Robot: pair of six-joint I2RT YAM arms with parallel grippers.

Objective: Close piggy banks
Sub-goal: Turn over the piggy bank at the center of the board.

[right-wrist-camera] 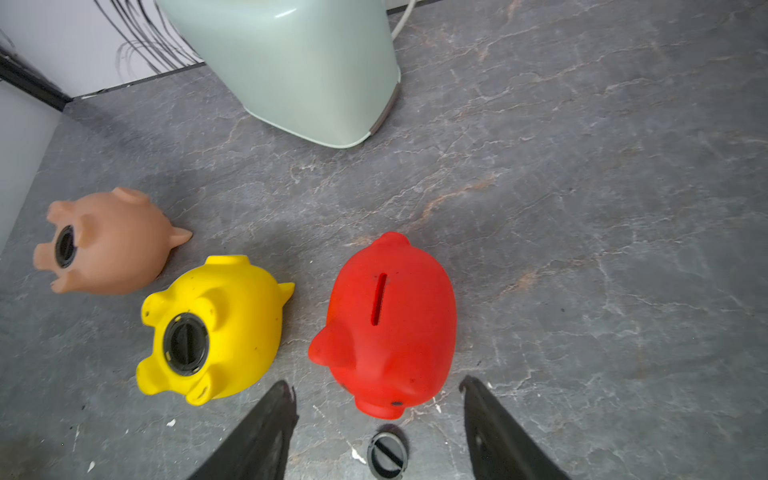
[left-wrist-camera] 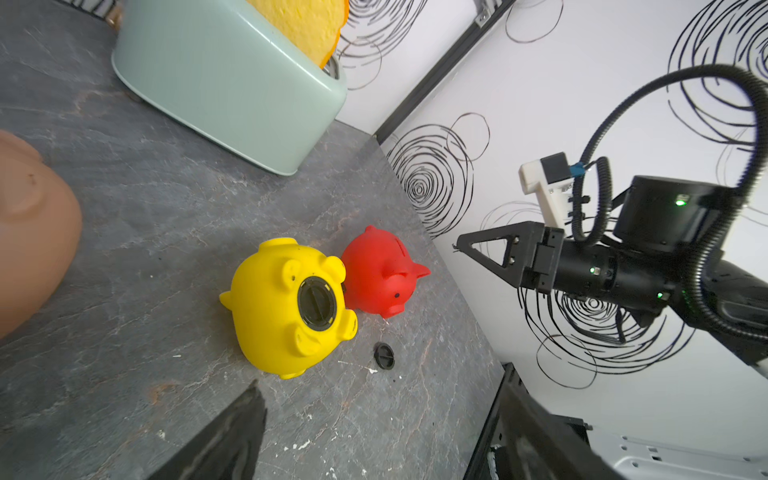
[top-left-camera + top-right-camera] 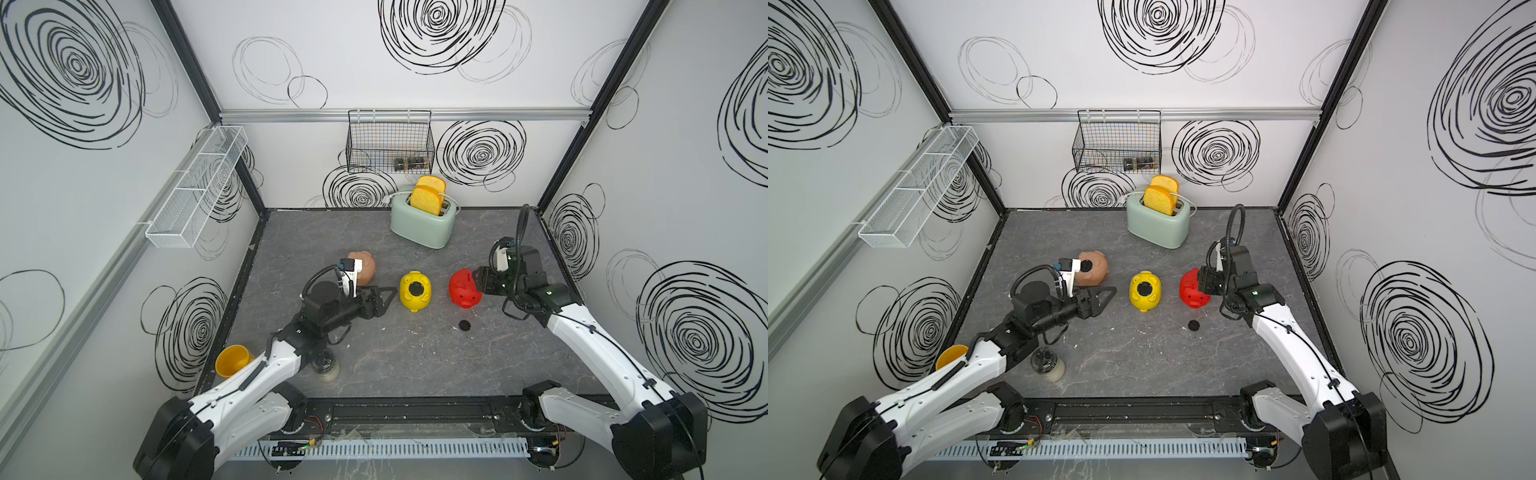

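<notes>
Red pig (image 1: 390, 324) upright (black plug (image 1: 386, 455) beside).

I'm looking at a mint-green toaster (image 3: 422, 228) sitting at the back of the grey counter (image 3: 395, 365), with two toast slices (image 3: 428, 197) standing in its slots. A yellow mug (image 3: 232, 360) is sitting at the near left edge, and a jar (image 3: 327, 368) is standing just beside it. A black wire basket (image 3: 388, 141) is hanging on the back wall and a white mesh basket (image 3: 195, 187) on the left wall.

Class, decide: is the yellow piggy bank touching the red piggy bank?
Apart. The right wrist view shows a strip of bare grey table between the yellow piggy bank and the red piggy bank.
</notes>
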